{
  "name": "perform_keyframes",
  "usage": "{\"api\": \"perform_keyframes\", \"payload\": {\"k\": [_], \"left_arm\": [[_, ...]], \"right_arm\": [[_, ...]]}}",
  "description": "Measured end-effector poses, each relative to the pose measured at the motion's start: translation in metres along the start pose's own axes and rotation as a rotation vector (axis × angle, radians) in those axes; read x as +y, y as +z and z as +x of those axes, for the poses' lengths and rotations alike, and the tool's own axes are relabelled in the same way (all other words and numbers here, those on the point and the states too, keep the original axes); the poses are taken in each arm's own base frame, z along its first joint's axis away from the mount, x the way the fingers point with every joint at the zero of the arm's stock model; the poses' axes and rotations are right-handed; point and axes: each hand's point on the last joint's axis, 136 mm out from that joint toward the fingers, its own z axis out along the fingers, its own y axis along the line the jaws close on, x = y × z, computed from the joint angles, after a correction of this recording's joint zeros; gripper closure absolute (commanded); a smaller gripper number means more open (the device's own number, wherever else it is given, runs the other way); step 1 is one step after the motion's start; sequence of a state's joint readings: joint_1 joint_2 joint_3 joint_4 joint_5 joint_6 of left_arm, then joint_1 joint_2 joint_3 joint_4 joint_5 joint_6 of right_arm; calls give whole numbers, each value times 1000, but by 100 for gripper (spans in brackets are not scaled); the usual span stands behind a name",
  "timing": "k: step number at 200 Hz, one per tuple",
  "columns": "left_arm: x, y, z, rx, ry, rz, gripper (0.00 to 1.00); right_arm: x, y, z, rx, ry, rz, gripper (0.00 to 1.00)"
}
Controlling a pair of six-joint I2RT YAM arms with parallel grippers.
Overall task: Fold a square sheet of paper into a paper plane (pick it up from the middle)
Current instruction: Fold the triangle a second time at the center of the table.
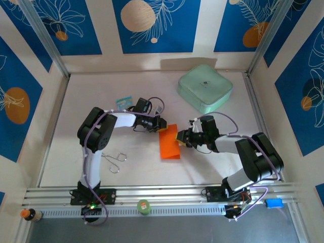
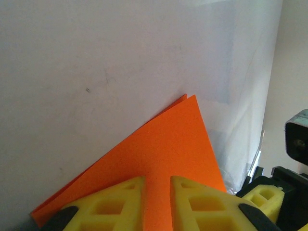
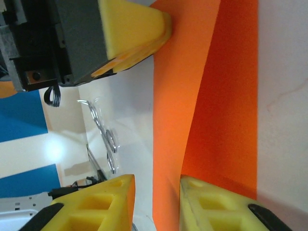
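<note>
The square sheet of paper (image 1: pixel 169 146) is bright orange and lies folded into a narrow rectangle at the middle of the table. My left gripper (image 1: pixel 162 124) rests at its far left corner. In the left wrist view its jaws (image 2: pixel 158 202) stand a little apart, with the flat paper (image 2: pixel 163 149) showing through the gap. My right gripper (image 1: pixel 180 136) is at the paper's right edge. In the right wrist view its jaws (image 3: pixel 156 204) are apart, and a raised flap of the paper (image 3: pixel 175 120) stands between them, against the right finger. The left gripper's fingertip (image 3: pixel 134 24) touches the paper's edge.
A mint-green box (image 1: pixel 205 87) stands at the back right. A small blue-and-white packet (image 1: pixel 123 102) lies behind the left arm. A metal scissor-like clamp (image 1: pixel 115 159) lies near the left arm's base, seen too in the right wrist view (image 3: pixel 107 137). A green roll (image 1: pixel 144 206) sits on the front rail.
</note>
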State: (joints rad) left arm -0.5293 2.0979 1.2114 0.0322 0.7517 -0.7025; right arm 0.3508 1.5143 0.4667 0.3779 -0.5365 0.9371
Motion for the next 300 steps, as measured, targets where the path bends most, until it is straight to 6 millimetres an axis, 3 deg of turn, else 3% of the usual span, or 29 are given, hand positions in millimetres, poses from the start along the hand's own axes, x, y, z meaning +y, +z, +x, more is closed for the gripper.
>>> {"api": "perform_keyframes", "payload": {"k": [53,136,195,228,265,300], "left_arm": [[0,0,0,-1,-4,2,78],[-3,0,-1,-5,-7,18,72],[-4,-2,-1,-12,-5,10,69],[-4,-3,0,-12,-6,9,69],[-9,-14,6,-33,9,-3,65],[-35,-39,6,-116,125,-13,63]], "right_arm": [[-5,6,1,29,2,-3,71],[-9,13,-3,36,5,8,87],[-9,14,-2,37,-1,12,77],[-7,13,-2,38,-19,8,87],[-11,14,1,43,-12,39,95],[-10,14,3,11,-16,100,97]]}}
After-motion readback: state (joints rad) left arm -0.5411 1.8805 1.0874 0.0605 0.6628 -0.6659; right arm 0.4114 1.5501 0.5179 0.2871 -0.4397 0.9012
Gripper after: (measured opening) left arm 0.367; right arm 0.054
